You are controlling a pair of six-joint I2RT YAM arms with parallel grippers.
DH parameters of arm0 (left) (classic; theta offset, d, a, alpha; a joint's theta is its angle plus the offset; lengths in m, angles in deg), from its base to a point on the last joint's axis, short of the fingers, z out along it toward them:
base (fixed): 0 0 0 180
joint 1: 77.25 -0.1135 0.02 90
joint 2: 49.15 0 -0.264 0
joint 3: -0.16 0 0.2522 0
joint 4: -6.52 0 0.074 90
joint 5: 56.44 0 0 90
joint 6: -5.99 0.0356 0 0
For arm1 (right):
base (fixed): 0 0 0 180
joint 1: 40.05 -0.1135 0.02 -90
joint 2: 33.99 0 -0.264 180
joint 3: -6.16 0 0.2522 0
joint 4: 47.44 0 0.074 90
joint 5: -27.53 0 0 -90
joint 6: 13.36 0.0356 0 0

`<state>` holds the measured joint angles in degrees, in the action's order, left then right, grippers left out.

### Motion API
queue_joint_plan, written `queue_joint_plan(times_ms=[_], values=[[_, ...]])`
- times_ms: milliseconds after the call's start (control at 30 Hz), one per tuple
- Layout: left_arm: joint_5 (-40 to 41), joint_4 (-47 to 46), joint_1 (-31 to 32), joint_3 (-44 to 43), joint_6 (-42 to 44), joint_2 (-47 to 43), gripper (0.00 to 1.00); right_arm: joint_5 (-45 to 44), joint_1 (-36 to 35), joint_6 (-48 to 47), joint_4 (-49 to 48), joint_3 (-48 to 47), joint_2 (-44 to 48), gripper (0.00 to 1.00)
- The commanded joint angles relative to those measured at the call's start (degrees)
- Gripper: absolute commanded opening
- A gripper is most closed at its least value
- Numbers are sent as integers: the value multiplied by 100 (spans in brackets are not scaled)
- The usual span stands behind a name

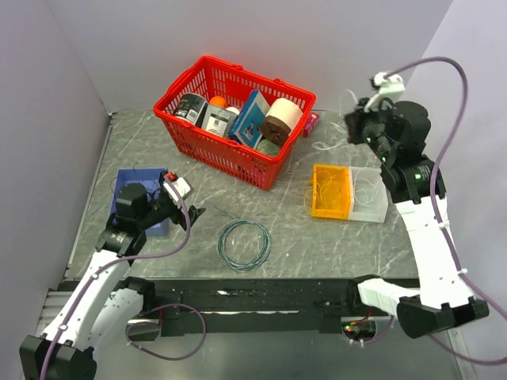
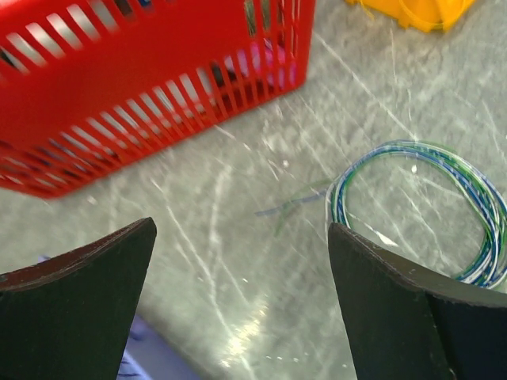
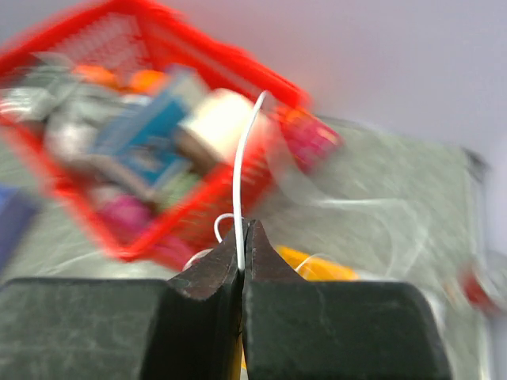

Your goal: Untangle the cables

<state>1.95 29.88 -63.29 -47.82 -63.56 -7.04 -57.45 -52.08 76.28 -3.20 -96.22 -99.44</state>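
Over the far right corner of the table (image 1: pixel 317 237), close to the right wall (image 1: pixel 475 47), the right gripper (image 3: pixel 242 237) hangs raised. Its jaws are pressed together on a thin white cable (image 3: pixel 238 174), which stands up from the fingertips and curves over at its top. More hair-thin cables (image 1: pixel 326 145) trail on the marbled top below it. Others loop inside the orange box (image 1: pixel 329 194) and the clear box (image 1: pixel 372 202), which touch side by side near the right edge.

The left gripper (image 2: pixel 242 237) sits low at the left, just right of the blue box (image 1: pixel 139 176) near the left wall (image 1: pixel 47 119). Its jaws are spread wide with nothing between them. A faint thin strand (image 2: pixel 293 207) lies on the bare stone ahead of it, just beside the teal ring of cable (image 1: pixel 222 245).

The red basket (image 1: pixel 181 81) fills the back middle and stands slantwise. Open stone runs between the basket's front wall and the ring. Open stone also runs from the ring toward the boxes and along the near edge by the arm bases. The left side is tighter, with the blue box standing between the wall and the basket's corner.
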Motion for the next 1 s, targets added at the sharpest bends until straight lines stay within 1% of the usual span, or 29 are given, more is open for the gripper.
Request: queue_joint_plan(times_ms=[0,33,100,133,233,267,433,567,733,833,967], values=[[59,-1241,19,538,-655,-325,96,-809,885,421,-24,713,251,0],[94,-1407,28,739,-717,-378,96,-757,1365,501,-120,854,296,0],[226,-1514,28,925,-762,-528,96,-669,1764,720,-507,1241,383,0],[252,-1532,28,1074,-744,-589,96,-573,2079,774,-621,1355,384,0],[358,-1532,28,1250,-761,-739,96,-528,2354,941,-973,1654,288,0],[410,-1497,28,1277,-779,-809,96,-371,2433,967,-1009,1751,174,0],[639,-1558,28,1558,-893,-994,96,-115,2653,1266,-1334,2147,-143,0],[709,-1567,28,1690,-1034,-1117,96,-167,2732,1416,-1475,2252,-441,0],[814,-1628,19,1760,-1016,-1213,96,-615,2960,1556,-1466,2366,-732,0],[868,-1602,11,1761,-981,-1249,96,-633,3023,1548,-1703,2639,-759,0],[850,-1663,11,1796,-990,-1258,96,-537,3023,1451,-1546,2648,-1144,0]])
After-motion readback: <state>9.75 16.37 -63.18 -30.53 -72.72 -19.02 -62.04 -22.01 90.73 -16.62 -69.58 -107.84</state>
